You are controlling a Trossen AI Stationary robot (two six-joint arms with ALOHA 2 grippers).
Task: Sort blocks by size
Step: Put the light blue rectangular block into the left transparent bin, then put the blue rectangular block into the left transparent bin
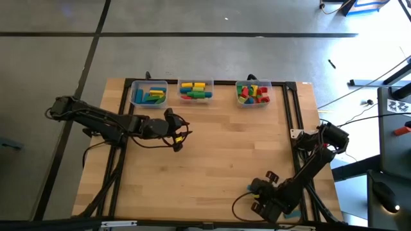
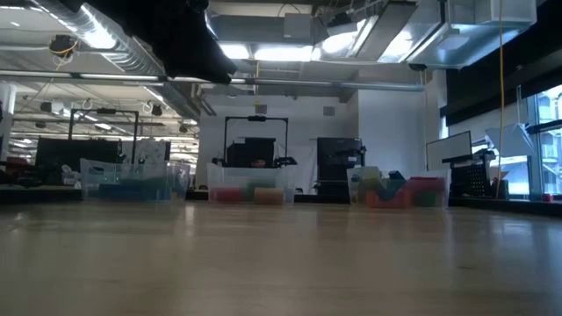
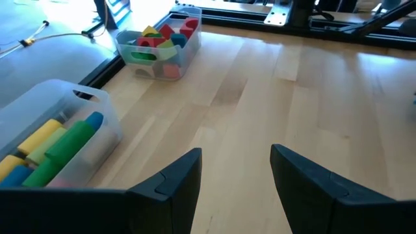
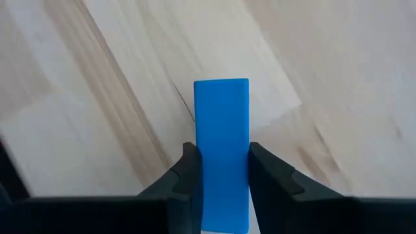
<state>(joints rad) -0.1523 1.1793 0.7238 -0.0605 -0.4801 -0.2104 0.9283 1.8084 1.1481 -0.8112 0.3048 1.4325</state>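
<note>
High view, left gripper (image 1: 178, 133) mid-table, jaws apart, right gripper (image 4: 221, 170) clamped on blue block (image 4: 221, 143).

A pale butcher-block wooden surface (image 1: 225, 160) stands on a grey concrete floor (image 1: 192, 54) crossed by dark seams. Beyond it lies a dim workshop: long fluorescent ceiling lights (image 2: 290, 53), silver ducting (image 2: 114, 44), dark equipment racks (image 2: 338, 167), bright windows (image 2: 540, 132) on one side.

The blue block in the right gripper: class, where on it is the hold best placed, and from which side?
Grip the blue block across its two long flat faces, around its middle, coming down from above. The right gripper does just that: parallel sides give each finger flat contact.
</note>
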